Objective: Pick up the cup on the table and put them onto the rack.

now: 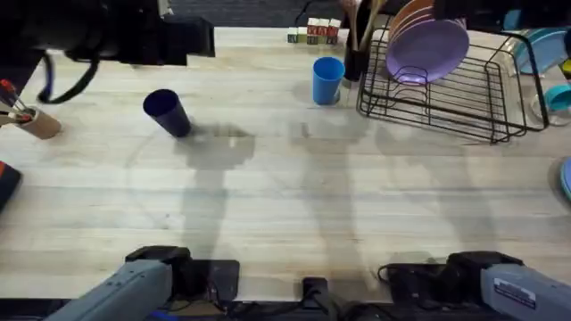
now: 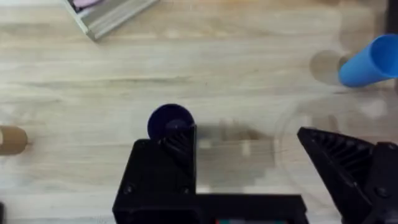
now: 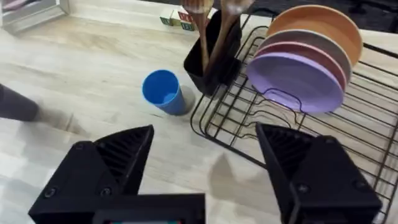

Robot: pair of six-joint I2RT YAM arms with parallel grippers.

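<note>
A dark navy cup [image 1: 168, 112] stands on the table's left part, tilted in the overhead view. A light blue cup [image 1: 327, 80] stands upright just left of the black wire rack [image 1: 446, 89] at the back right. My left gripper [image 2: 249, 158] hangs open above the table. The navy cup [image 2: 170, 120] lies beyond its one finger [image 2: 177, 149], which partly covers it, and the light blue cup [image 2: 373, 59] is farther off. High over the table my right gripper [image 3: 205, 162] is also open, with the light blue cup [image 3: 163, 91] and the rack [image 3: 292, 134] ahead of it.
Purple, pink and orange plates [image 1: 426, 40] stand in the rack's slots. A black utensil holder [image 3: 214, 50] with wooden spoons sits at the rack's back-left corner. A brown pen holder [image 1: 31, 120] lies at the far left. Letter blocks [image 1: 314, 34] line the back edge.
</note>
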